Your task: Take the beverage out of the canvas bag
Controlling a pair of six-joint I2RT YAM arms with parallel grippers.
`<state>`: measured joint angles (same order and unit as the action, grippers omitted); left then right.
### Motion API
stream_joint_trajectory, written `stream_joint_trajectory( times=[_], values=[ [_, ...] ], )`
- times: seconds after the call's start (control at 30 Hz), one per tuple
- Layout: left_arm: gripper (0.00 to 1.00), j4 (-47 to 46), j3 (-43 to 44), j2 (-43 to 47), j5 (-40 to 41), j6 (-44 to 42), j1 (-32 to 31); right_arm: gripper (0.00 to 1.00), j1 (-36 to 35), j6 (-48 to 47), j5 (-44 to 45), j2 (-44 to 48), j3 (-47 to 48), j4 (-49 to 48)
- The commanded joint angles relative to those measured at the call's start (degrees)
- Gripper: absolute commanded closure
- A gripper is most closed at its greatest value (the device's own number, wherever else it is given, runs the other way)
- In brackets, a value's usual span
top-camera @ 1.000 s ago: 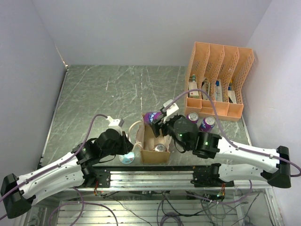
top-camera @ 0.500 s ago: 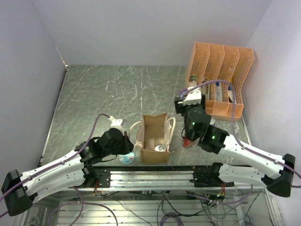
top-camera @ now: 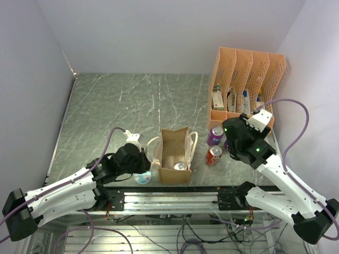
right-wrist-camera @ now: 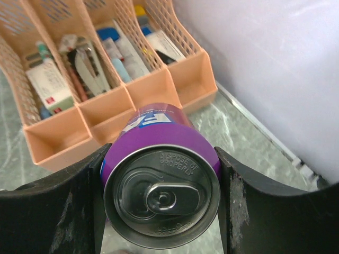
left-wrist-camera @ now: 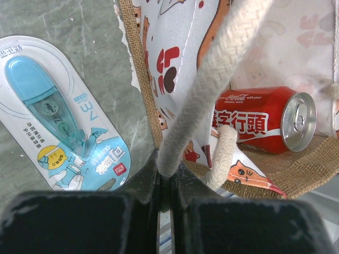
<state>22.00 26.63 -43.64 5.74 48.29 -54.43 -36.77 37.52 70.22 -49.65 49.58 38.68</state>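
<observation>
The tan canvas bag (top-camera: 174,154) stands open at the table's near edge. My left gripper (top-camera: 145,165) is shut on its cream rope handle (left-wrist-camera: 212,84), pinched between the jaws of the gripper (left-wrist-camera: 167,172). A red cola can (left-wrist-camera: 265,119) lies inside the bag, and its silver top shows from above (top-camera: 181,166). My right gripper (right-wrist-camera: 161,182) is shut on a purple can (right-wrist-camera: 159,159), held right of the bag in front of the orange file organizer (right-wrist-camera: 106,100). In the top view the right gripper (top-camera: 233,144) hides that can.
A purple can (top-camera: 215,135) and a red can (top-camera: 213,155) stand on the table between the bag and my right arm. The orange organizer (top-camera: 246,87) stands at the back right beside the wall. A blue correction-tape pack (left-wrist-camera: 58,116) lies left of the bag.
My right gripper has carried the purple can from above the bag to the right, to the front of the organizer. My left gripper has kept its hold on the handle.
</observation>
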Motion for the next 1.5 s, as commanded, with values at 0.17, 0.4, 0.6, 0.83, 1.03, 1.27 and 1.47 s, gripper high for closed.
stream_joint_trajectory(
  times=[0.17,0.4,0.6,0.83,1.03,1.27,1.47],
  values=[
    [0.93,-1.7,0.8,0.1,-1.5,-1.1,0.2,1.00,1.9,55.2,-1.5,-2.6,-2.5,39.7],
    [0.93,-0.6,0.5,2.3,-1.2,-0.6,0.1,1.00,1.8,57.9,-3.7,1.3,-4.5,40.3],
    [0.93,0.0,0.1,3.3,-1.1,-0.5,0.1,1.00,1.9,60.5,-9.3,-0.7,-5.4,40.4],
    [0.93,-1.5,0.0,2.1,-1.4,-0.8,0.1,1.00,1.9,65.1,-16.5,-3.0,-8.0,39.0],
    [0.93,-1.7,0.4,1.1,-1.6,-1.3,0.2,1.00,1.9,62.4,-18.6,-4.3,-9.7,32.7],
    [0.93,-1.3,0.8,1.0,-1.5,-1.6,0.1,1.00,1.9,60.6,-21.4,-7.7,-11.7,27.0],
    [0.93,-0.6,1.0,1.0,-1.1,-1.9,0.1,1.00,1.9,60.6,-22.7,-11.7,-11.6,25.6]
  ],
)
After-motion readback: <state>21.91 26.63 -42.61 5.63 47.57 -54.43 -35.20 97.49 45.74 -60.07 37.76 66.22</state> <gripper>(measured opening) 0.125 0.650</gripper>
